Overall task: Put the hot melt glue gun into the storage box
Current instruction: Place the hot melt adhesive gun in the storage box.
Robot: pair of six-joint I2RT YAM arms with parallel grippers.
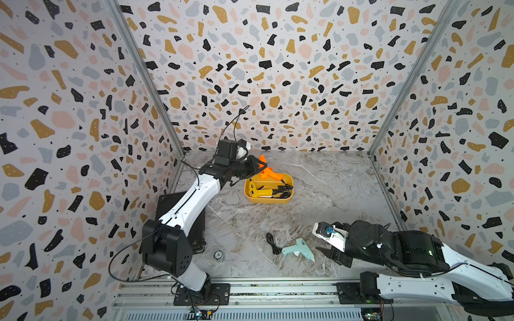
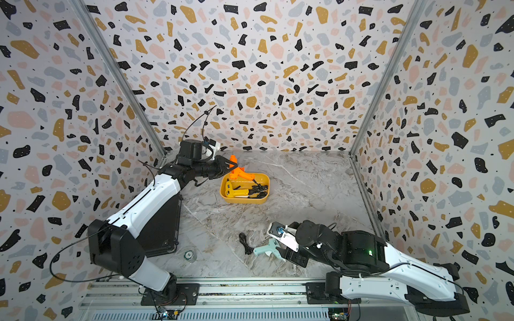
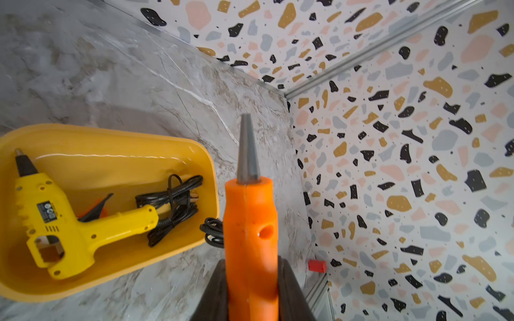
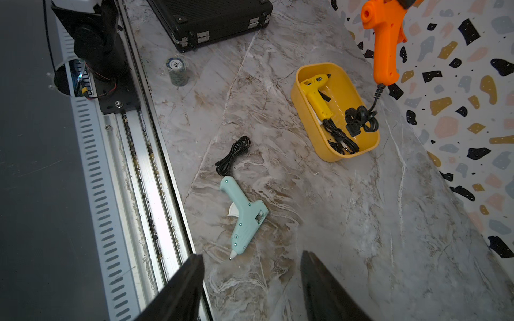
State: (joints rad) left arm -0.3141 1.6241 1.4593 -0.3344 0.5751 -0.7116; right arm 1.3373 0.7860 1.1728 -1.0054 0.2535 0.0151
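Reaches far forward with the left arm, wrist level, left tool [image 3: 251,266] above the far rim of the storage box [image 1: 267,200]. Clenched on the barrel of the orange glue gun [image 3: 250,222], nozzle pointing ahead of the fingers, handle and cord hanging toward the box. Stays low with the right arm, right tool [image 4: 251,253] spread and gripping nothing, just short of the teal glue gun [image 4: 246,219] flat on the worktop [image 1: 319,194]. Inside the box, a yellow glue gun [image 3: 64,222].

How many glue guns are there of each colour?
orange glue gun: 1
yellow glue gun: 1
mint-green glue gun: 1
Total: 3
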